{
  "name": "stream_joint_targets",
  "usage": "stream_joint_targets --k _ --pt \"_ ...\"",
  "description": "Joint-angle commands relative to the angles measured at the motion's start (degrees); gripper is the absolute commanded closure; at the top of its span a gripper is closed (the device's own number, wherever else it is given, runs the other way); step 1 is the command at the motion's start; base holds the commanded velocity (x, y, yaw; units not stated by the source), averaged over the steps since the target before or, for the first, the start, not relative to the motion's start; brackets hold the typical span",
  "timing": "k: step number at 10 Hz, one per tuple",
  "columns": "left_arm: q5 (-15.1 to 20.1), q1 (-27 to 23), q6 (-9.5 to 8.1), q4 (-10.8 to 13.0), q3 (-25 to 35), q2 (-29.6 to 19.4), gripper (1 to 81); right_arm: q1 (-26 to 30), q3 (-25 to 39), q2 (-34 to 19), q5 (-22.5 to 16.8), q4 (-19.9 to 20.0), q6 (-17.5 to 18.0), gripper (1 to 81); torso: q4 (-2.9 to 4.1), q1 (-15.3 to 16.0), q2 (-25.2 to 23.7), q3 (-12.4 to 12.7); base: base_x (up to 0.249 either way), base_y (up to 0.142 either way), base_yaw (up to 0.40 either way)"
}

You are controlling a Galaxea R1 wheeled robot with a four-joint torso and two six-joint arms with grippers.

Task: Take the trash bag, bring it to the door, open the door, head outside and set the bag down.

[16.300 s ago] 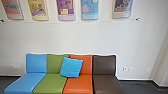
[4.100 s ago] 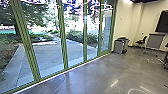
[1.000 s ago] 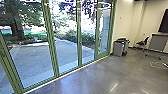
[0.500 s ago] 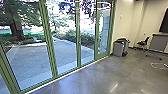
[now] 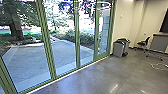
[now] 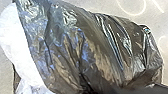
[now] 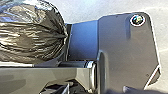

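In the left wrist view, the shiny black trash bag [image 6: 100, 50] stretches across close to the camera, with white material [image 6: 15, 45] bulging out beside it. The same trash bag [image 7: 30, 32] shows in the right wrist view, its folds gathered to a point beside the robot's dark plate. Which gripper bears the bag cannot be made out. A glass door wall with green frames [image 5: 47, 45] runs along the left and middle of the head view, and a paved path lies outside it. Its panels look closed.
Past the far end of the glass stands a grey bin [image 5: 120, 47] against the wall. Farther right are a dark chair [image 5: 143, 43] and a grey cabinet [image 5: 160, 42]. Outside, a tree trunk [image 5: 17, 30] and low shrubs border the pavement [image 5: 30, 62].
The head view has gone from a row of coloured seats to the glass wall. Lately the camera has shifted only slightly, with the nearer green frames sliding a little left.
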Motion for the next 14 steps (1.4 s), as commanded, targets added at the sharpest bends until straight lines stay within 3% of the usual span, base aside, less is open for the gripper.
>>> stream_joint_targets --k 1,14 --pt "2.7 -3.9 0.36 0.3 -0.1 -0.1 81.1 2.3 0.3 1.0 -3.7 -1.1 -0.5 1.0 0.0 0.0 0.0 0.0 0.105 -0.067 0.0" --pt "1.7 -3.9 0.36 0.3 -0.1 0.2 81.1 2.4 -3.7 2.7 -4.0 -1.4 -1.7 1.0 0.0 0.0 0.0 0.0 0.101 -0.079 0.0"
